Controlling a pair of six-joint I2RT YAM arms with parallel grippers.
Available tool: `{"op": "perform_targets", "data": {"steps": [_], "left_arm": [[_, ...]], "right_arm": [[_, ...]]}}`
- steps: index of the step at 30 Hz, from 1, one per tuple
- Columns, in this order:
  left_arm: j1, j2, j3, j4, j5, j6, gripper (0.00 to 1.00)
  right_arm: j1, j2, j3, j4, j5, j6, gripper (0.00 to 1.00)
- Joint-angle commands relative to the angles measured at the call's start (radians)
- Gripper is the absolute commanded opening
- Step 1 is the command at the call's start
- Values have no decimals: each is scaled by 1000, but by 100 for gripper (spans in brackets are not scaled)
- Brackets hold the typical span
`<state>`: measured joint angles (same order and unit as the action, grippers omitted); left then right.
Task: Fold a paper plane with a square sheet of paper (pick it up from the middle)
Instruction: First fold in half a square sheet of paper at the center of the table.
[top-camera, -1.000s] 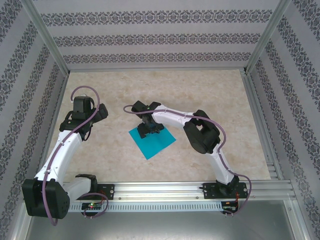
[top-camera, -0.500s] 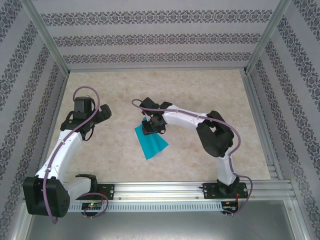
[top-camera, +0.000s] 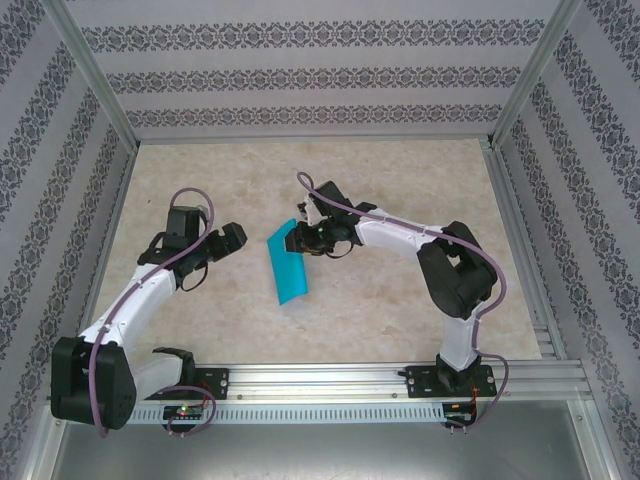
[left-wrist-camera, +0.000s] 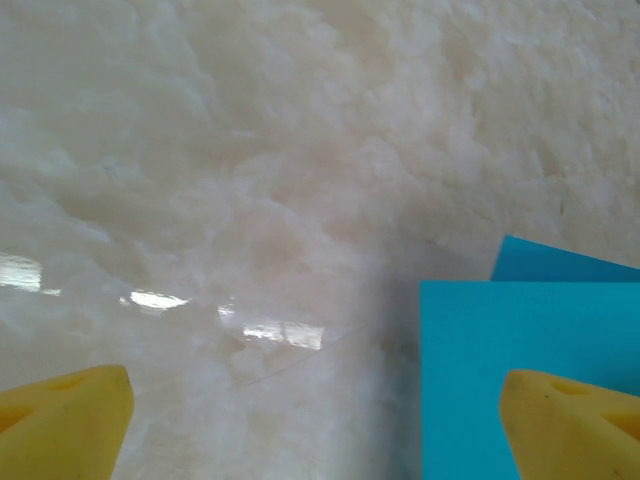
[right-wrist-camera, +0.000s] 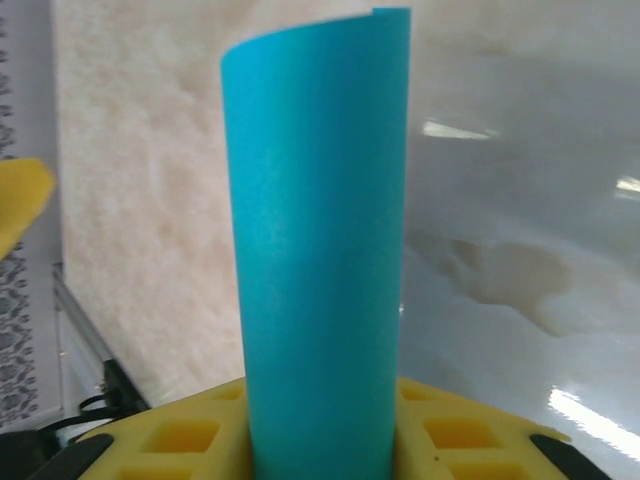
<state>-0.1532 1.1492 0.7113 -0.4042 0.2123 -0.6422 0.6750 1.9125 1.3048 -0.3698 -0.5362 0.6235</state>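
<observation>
Square sheet of paper (top-camera: 287, 268), teal-blue and curled into a narrow arch, hangs over the middle of the marble-patterned surface (top-camera: 400, 190), pinched between the closed-in fingers of the right gripper (top-camera: 305, 238). The left gripper (top-camera: 232, 240) stands wide open and empty just beside the sheet.

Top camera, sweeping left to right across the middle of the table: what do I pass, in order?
left gripper, open → square sheet of paper, curled → right gripper, shut on the sheet's upper right part → right arm's elbow
</observation>
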Motion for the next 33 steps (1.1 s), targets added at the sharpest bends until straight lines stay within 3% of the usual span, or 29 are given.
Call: {"op": "perform_targets", "data": {"steps": [1,8,13,25,33], "left_arm": [[-43,17,-15,76,17,-40,95],[-132,57,-9,102,-9,-60,97],[-185,96,7,104,-28,-35,100],[-280,224,-20,320,50,-102,95],[-347,334,3,420,87,-150,74]], "right_arm": [[-21,35,-13,-72,74,-61,37],[-37,44,-18,-198,308,-151,56],[-40,18,-55,-192,365,-144,64],[-43,-38,-154,-97,440,7,57],[-43,-54,-187,-59,551,190,55]]}}
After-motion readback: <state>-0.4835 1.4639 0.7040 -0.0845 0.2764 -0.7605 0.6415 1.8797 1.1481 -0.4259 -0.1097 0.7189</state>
